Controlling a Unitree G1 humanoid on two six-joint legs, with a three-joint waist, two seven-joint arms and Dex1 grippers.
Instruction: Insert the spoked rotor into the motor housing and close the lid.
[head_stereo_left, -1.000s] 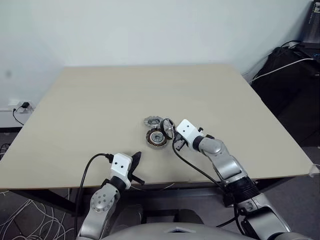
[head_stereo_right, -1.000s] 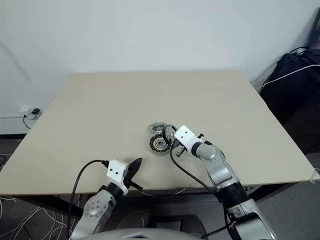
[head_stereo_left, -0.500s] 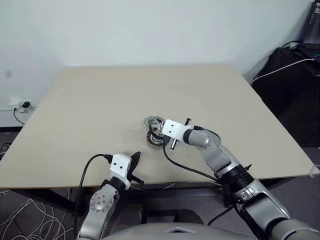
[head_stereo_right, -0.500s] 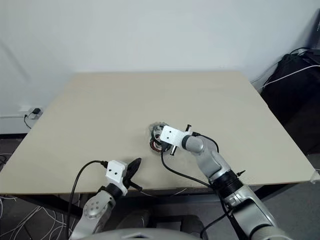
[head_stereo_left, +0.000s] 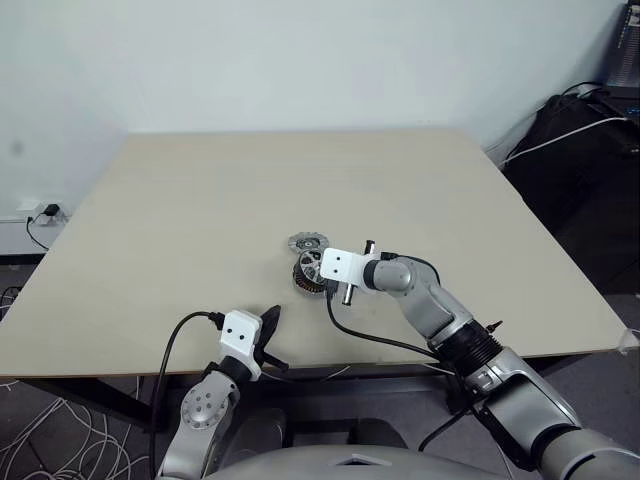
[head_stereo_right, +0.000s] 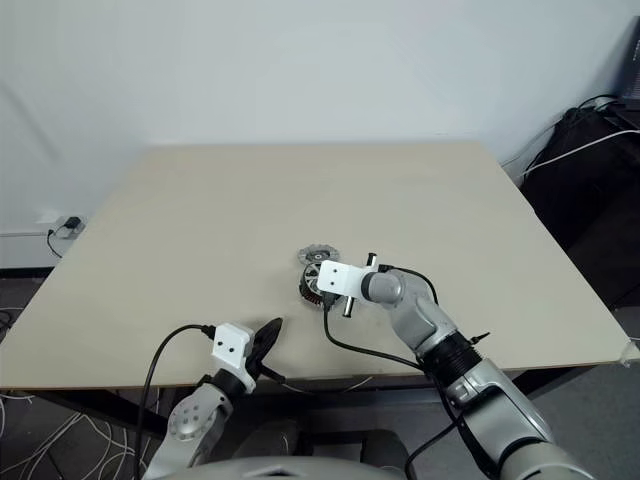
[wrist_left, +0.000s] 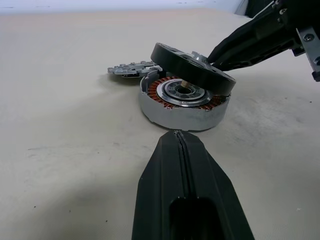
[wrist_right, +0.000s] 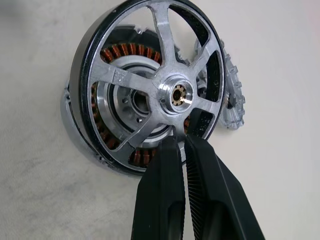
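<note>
— Where's the spoked rotor (wrist_right: 155, 87)?
— Tilted over the motor housing (wrist_left: 182, 107), one edge up, mid-table (head_stereo_left: 200, 200). The right gripper (wrist_right: 181, 145) pinches a spoke near the rim.
— And the lid (head_stereo_left: 307, 242)?
— Flat on the table just behind the housing.
— The left gripper (wrist_left: 178, 145)?
— Closed on nothing, near the table's front edge, pointing at the housing

The spoked rotor (wrist_right: 150, 95) has a black rim and a shiny silver face with radial spokes around a brass-toned hub. Beneath it, the motor housing (wrist_left: 182, 107) is pale grey with copper-orange windings circling a silver centre. Behind the housing, the lid (wrist_left: 129, 68) is silver-grey, notch-edged. The table (head_stereo_left: 200, 200) is plain beige.
</note>
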